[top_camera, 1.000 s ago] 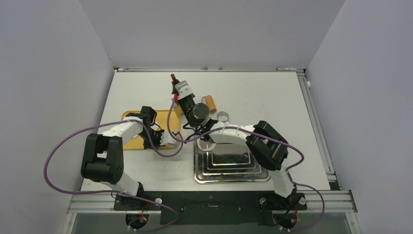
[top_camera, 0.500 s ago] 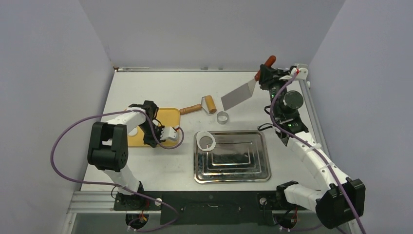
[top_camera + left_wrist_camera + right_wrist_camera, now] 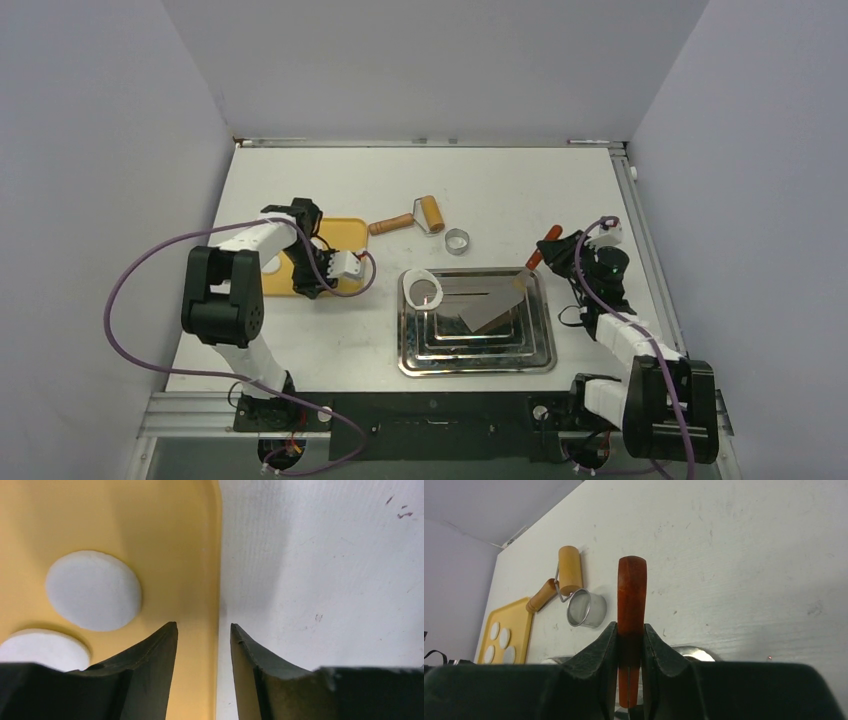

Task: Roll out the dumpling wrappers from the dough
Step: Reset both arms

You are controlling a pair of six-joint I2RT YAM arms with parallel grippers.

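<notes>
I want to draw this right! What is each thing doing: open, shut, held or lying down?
Left gripper: open, empty.
Right gripper: shut on the spatula.
Spatula: held, blade over the tray.
Dough: thick rounds, lying on the yellow board.
Dough ring: lying in the tray.
Roller: lying on the table, untouched.
Metal ring: standing on the table.

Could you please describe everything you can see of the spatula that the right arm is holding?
The spatula has a rounded reddish-brown handle, seemingly wood, and a flat shiny metal blade. The right end effector grips the handle, whose end sticks out past the fingers. The blade lies over the metal tray; contact with it is unclear.
</notes>
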